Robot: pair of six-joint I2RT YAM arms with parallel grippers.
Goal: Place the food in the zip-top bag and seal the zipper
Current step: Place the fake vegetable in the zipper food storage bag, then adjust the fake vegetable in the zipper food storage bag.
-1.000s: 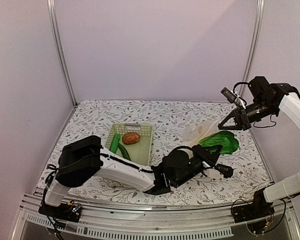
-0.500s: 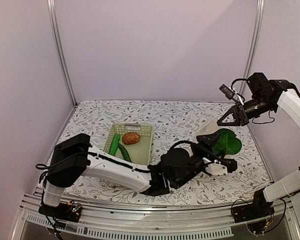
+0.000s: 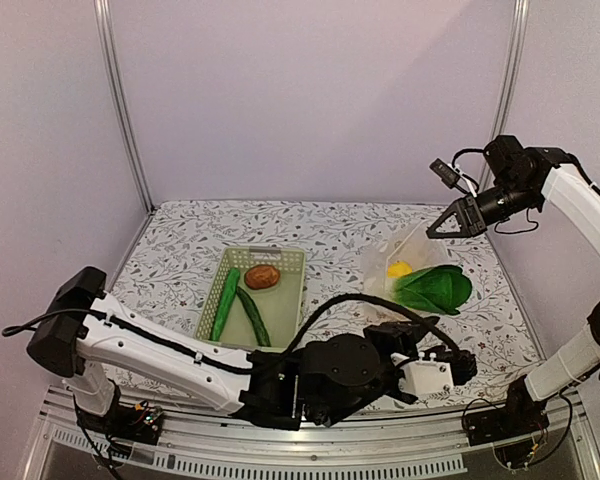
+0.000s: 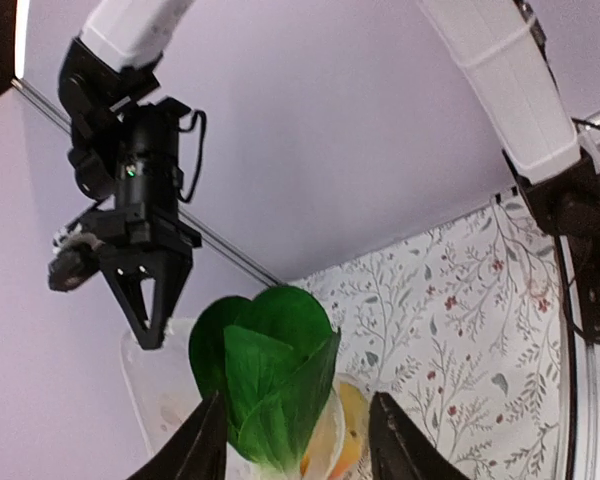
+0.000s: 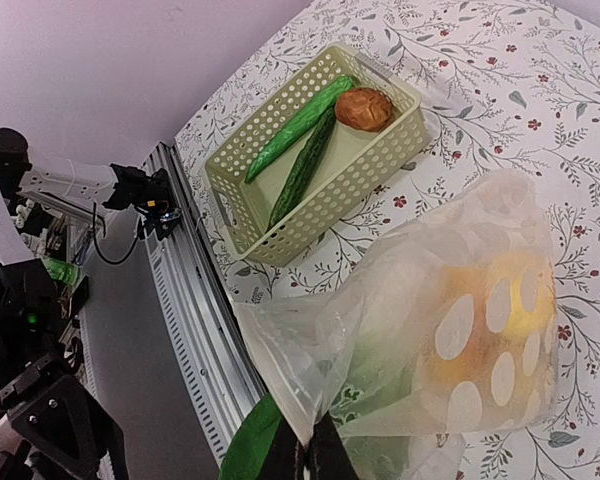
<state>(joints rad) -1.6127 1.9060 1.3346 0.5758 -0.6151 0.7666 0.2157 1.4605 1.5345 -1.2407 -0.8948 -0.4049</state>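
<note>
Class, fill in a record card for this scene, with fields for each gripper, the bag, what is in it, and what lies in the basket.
Right gripper: shut on an edge of the zip-top bag, holding it up
Left gripper: open, holding nothing
Bag state: mouth open, not sealed
In bag: yellow and orange food
At bag mouth: green leafy vegetable, apparently only partly inside
Basket: two cucumbers and a reddish-brown piece

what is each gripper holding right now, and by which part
The right gripper pinches the zip-top bag by one edge of its plastic. The left gripper is open and holds nothing.
</note>
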